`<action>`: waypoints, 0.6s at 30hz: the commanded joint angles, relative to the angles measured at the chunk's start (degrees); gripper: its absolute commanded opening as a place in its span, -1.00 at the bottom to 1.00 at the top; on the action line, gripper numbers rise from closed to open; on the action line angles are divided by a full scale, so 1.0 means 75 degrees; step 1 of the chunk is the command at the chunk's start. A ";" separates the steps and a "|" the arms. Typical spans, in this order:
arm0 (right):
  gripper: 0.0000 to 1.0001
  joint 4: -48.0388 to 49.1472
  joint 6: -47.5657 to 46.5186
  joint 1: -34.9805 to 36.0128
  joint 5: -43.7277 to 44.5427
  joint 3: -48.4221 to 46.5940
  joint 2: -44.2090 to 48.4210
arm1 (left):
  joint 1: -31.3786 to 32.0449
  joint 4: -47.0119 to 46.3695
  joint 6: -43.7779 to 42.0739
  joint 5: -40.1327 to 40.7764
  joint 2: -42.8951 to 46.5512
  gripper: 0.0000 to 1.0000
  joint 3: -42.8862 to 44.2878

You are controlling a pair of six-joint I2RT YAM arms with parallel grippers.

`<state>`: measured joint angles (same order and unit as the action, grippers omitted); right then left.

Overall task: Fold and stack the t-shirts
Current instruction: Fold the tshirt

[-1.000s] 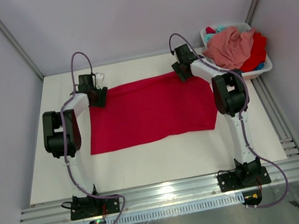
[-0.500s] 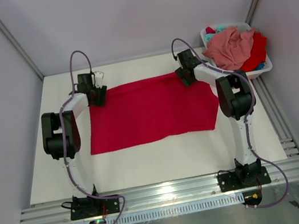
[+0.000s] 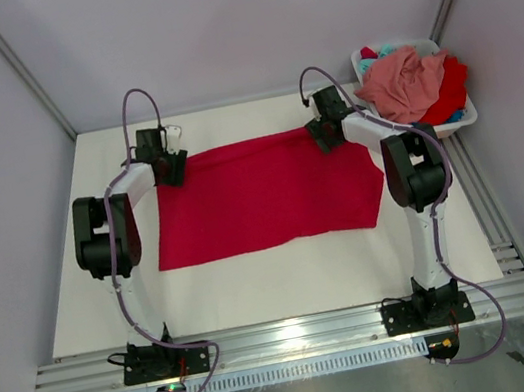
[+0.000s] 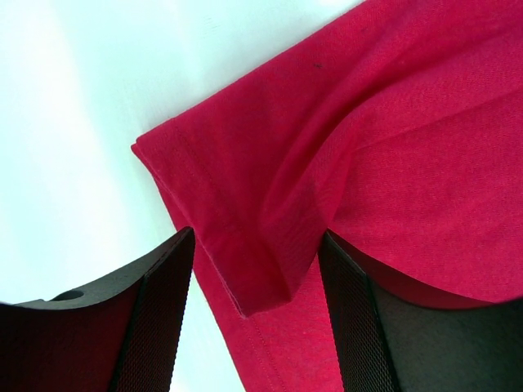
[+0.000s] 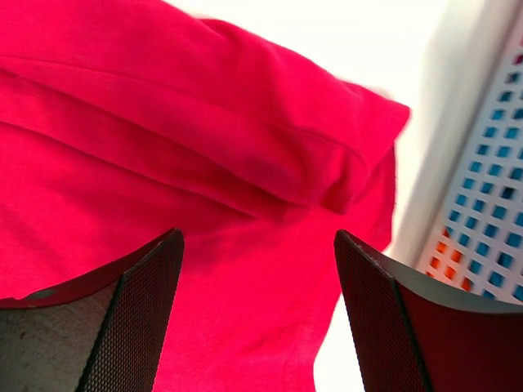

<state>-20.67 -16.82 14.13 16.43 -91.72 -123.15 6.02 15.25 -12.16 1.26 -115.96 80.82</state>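
At the bottom of the top view the two arm bases are seen bolted to the rail, and the white table (image 3: pixel 257 283) is spread out above them. In the centre of that view a red t-shirt (image 3: pixel 262 194) is laid flat on the table as a wide, roughly rectangular shape. The left arm (image 3: pixel 106 234) is stretched up the left side of the frame and the right arm (image 3: pixel 412 180) up the right side.

The left gripper (image 3: pixel 170 167) is placed at the upper left corner of the red t-shirt. In the left wrist view its fingers (image 4: pixel 159 318) are held well apart. A folded sleeve hem lies between them, white table shows beside the left finger, and nothing is clamped.

The right gripper (image 3: pixel 324 134) is placed at the upper right corner of the same shirt. In the right wrist view its fingers (image 5: pixel 139 318) are spread wide over a rumpled fold of the red cloth, and nothing is gripped.

In the upper right of the top view a white plastic basket (image 3: pixel 464 120) is set near that corner. A salmon pink t-shirt (image 3: pixel 404 79) is heaped on top of it, a second red t-shirt (image 3: pixel 449 92) is seen at its lower right, and a bit of teal cloth (image 3: pixel 385 51) shows at its upper left.
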 commanded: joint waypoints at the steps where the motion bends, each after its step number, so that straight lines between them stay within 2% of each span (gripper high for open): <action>1: 0.56 0.0143 -0.0101 0.0038 -0.0572 -0.0426 -0.0091 | 0.0006 -0.0228 0.0063 -0.0121 0.0438 0.26 -0.0041; 7: 0.50 -0.0254 -0.0264 0.0026 -0.1086 -0.0428 -0.0092 | 0.0006 -0.0065 0.0145 -0.0121 0.0672 0.25 -0.0076; 11: 0.51 -0.0292 -0.0733 0.0038 -0.1791 0.0614 0.0879 | 0.0017 0.0299 0.0075 -0.0904 0.1233 0.37 -0.0251; 13: 0.51 0.0117 -0.0886 0.0026 -0.1791 0.1373 0.1533 | 0.0006 -0.0096 -0.0030 -0.1104 0.1773 0.43 -0.0813; 15: 0.51 0.0422 -0.0991 0.0038 -0.1850 0.1693 0.1736 | 0.0006 -0.0309 -0.0031 -0.1326 0.1973 0.37 -0.1083; 18: 0.52 0.0133 -0.0864 0.0026 -0.1897 0.1485 0.1527 | 0.0006 0.0075 0.0109 -0.1374 0.1752 0.32 -0.0595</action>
<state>-21.23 -22.50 14.13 4.27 -79.09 -113.19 6.04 16.58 -12.19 -6.02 -102.96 73.87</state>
